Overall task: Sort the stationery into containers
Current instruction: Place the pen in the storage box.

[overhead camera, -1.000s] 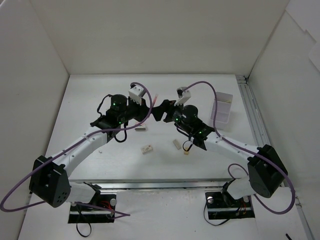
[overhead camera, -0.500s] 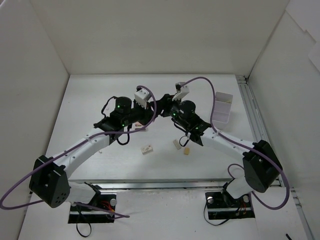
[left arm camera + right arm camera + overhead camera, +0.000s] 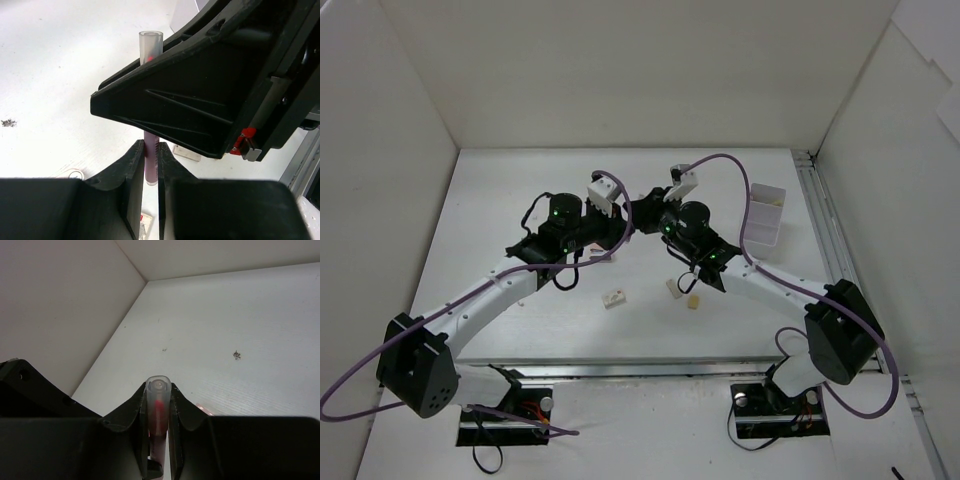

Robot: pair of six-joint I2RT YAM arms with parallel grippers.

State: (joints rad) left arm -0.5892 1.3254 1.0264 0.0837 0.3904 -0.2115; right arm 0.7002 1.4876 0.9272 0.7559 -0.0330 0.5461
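A pink pen (image 3: 151, 162) with a clear cap (image 3: 158, 390) hangs above the table between both arms. My left gripper (image 3: 151, 147) is shut on its lower barrel. Coming from the opposite side, my right gripper (image 3: 158, 392) is shut on the capped end; its black body (image 3: 200, 100) fills the left wrist view. In the top view the two grippers (image 3: 623, 222) (image 3: 644, 214) meet at mid-table and hide the pen. The white divided container (image 3: 763, 217) stands at the right. A white eraser with a red label (image 3: 614, 297) and a beige eraser (image 3: 692, 301) lie near the front.
Another pale eraser block (image 3: 673, 287) lies beside the beige one, under the right forearm. A labelled block (image 3: 145, 222) shows below my left fingers. White walls enclose the table; a metal rail (image 3: 825, 240) runs along the right edge.
The two grippers have come together at mid-table. The right gripper's jaws have closed from wide open onto the pen's capped end, while the left stays shut on the pen.
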